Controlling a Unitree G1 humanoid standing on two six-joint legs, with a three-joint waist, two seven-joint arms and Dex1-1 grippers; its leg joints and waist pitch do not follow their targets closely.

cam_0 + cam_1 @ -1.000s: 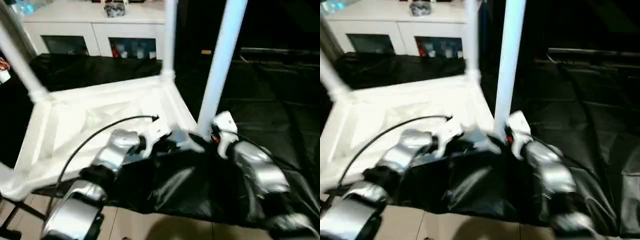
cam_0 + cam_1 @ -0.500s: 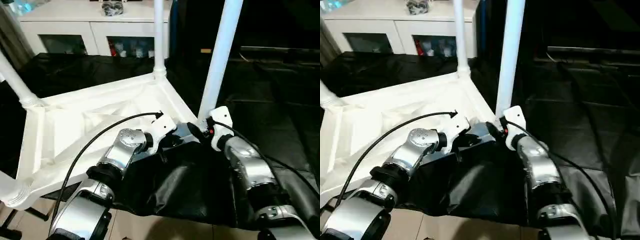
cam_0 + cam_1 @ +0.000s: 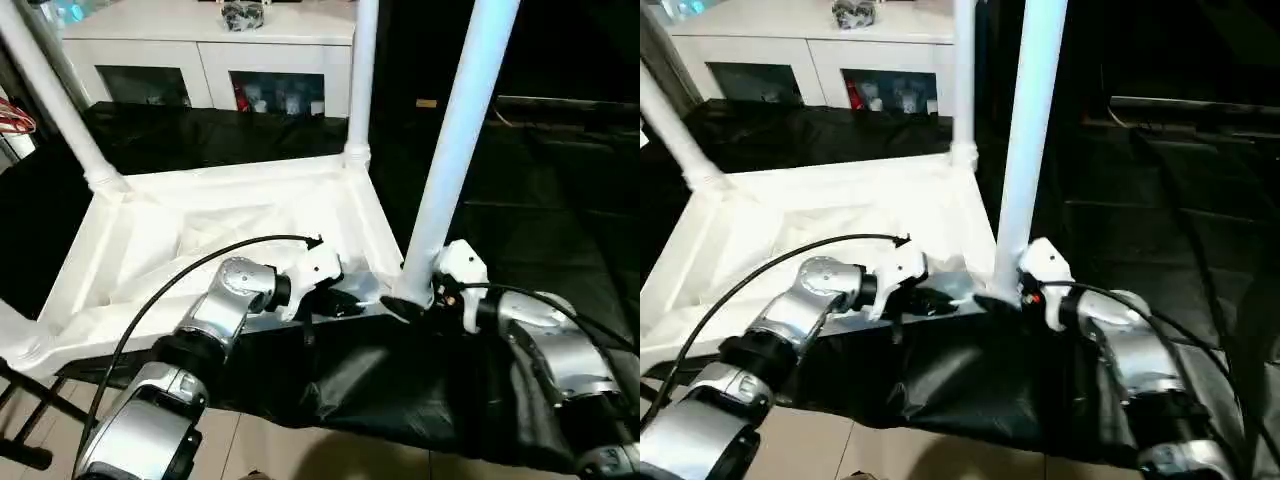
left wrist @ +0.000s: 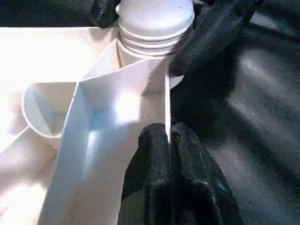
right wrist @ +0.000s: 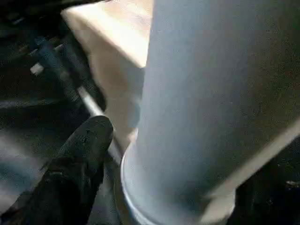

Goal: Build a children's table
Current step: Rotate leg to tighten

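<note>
Two pincers at the upturned children's table [image 3: 230, 215]: left pincer [image 4: 169, 140] on its rim, right pincer [image 3: 405, 305] seemingly astride a leg [image 3: 455, 150].

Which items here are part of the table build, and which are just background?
Part of the job:
- table top, upside down
- near leg
- far leg
- left leg
- left gripper clamped on the rim

Lying about:
- white cabinet
- black sheet

I look down at a work surface draped in wrinkled black sheeting [image 3: 560, 230], its slack edge hanging over pale floor tiles [image 3: 260, 455]. Against the far side stands a white cabinet [image 3: 210, 40] with dark shelf openings holding small coloured items. To my right the room sinks into darkness.
</note>
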